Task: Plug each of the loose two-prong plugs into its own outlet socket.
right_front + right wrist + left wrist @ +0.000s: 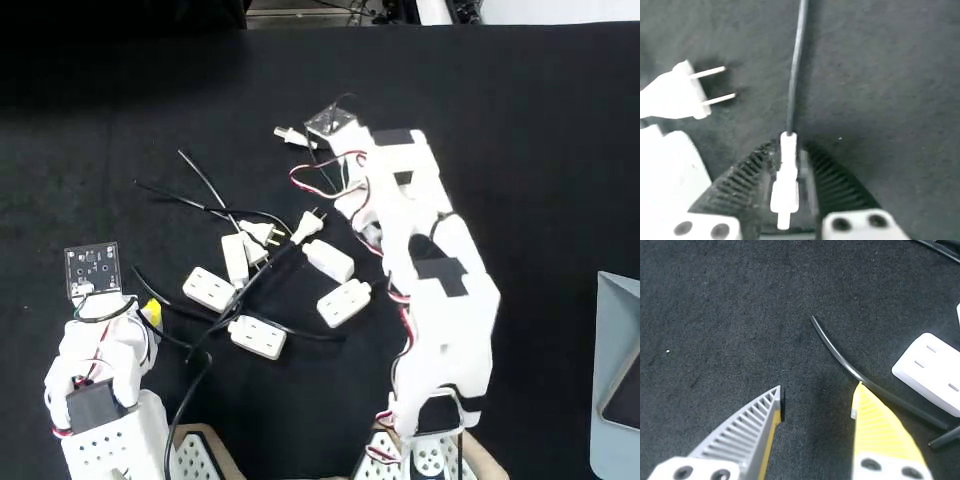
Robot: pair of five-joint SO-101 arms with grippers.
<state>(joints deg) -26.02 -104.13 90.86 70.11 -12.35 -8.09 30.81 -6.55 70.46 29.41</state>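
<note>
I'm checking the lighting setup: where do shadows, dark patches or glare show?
High view: the table darkens toward its far left corner. Right wrist view: the loose plug throws a soft shadow around its prongs. Left wrist view: even light, no glare on the outlet socket.

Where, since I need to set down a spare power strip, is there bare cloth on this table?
Bare cloth lies between the right arm and the grey bin, and across the far-left corner beyond the left arm. The middle is crowded: outlet blocks, plugs and cords tangle between the arms.
</note>
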